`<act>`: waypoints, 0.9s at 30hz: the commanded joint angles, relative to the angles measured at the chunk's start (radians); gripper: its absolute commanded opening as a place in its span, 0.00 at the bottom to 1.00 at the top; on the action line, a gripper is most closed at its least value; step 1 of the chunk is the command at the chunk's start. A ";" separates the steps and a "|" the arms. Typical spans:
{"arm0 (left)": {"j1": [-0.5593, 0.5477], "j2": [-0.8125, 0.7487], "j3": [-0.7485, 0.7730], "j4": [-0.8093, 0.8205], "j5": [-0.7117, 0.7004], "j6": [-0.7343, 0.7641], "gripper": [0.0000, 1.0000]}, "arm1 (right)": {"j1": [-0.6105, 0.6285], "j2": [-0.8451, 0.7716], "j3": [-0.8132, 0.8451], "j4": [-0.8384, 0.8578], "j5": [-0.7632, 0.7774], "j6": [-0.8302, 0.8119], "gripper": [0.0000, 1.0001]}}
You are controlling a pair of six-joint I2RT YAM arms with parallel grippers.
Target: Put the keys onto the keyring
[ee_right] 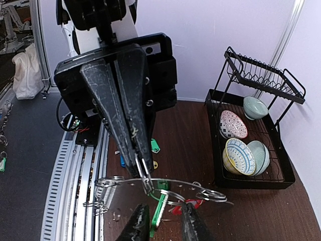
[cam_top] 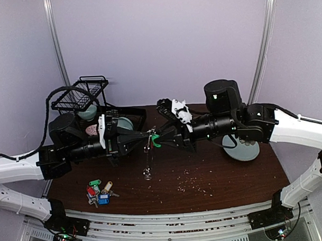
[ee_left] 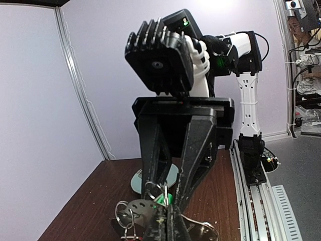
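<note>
Left hand (cam_top: 145,135) clamps the keyring (ee_left: 136,207), level, long axis near-to-far. Right hand (ee_right: 163,221) half-open astride a green key (ee_right: 159,206); grip unclear.

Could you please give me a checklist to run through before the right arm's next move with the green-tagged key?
1. Left gripper clamped on the keyring: ok. The jaws are shut on its rim and it is held above the table.
2. Right gripper holding the green-tagged key: not ok. The tag sits between its fingers, with a gap on one side.
3. Green-tagged key threaded onto the keyring: cannot tell.
4. Both grippers meeting tip to tip at the keyring: ok.
5. Remaining keys lying on the table: ok. They are bunched near the left arm's side.
</note>
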 commanded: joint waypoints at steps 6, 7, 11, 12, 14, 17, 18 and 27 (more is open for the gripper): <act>0.003 -0.018 -0.011 0.125 -0.018 -0.022 0.00 | -0.003 0.013 -0.001 0.051 -0.031 0.034 0.08; 0.003 -0.019 -0.013 0.136 -0.019 -0.025 0.00 | -0.002 0.017 0.002 0.048 -0.033 0.034 0.05; 0.004 -0.033 -0.050 0.253 -0.038 -0.061 0.00 | -0.003 0.032 0.002 0.039 -0.045 0.037 0.00; 0.003 -0.034 -0.064 0.296 -0.043 -0.071 0.00 | -0.002 0.037 0.003 0.038 -0.054 0.038 0.00; 0.003 -0.029 -0.087 0.376 -0.047 -0.090 0.00 | -0.002 0.051 0.015 0.020 -0.085 0.042 0.00; 0.003 -0.007 -0.108 0.460 -0.050 -0.101 0.00 | 0.003 0.075 0.047 -0.025 -0.132 0.040 0.00; 0.003 0.000 -0.111 0.475 -0.052 -0.102 0.00 | 0.007 0.082 0.058 -0.044 -0.139 0.035 0.00; 0.005 -0.007 -0.147 0.407 -0.114 -0.103 0.00 | 0.012 0.066 0.048 -0.061 -0.044 0.067 0.00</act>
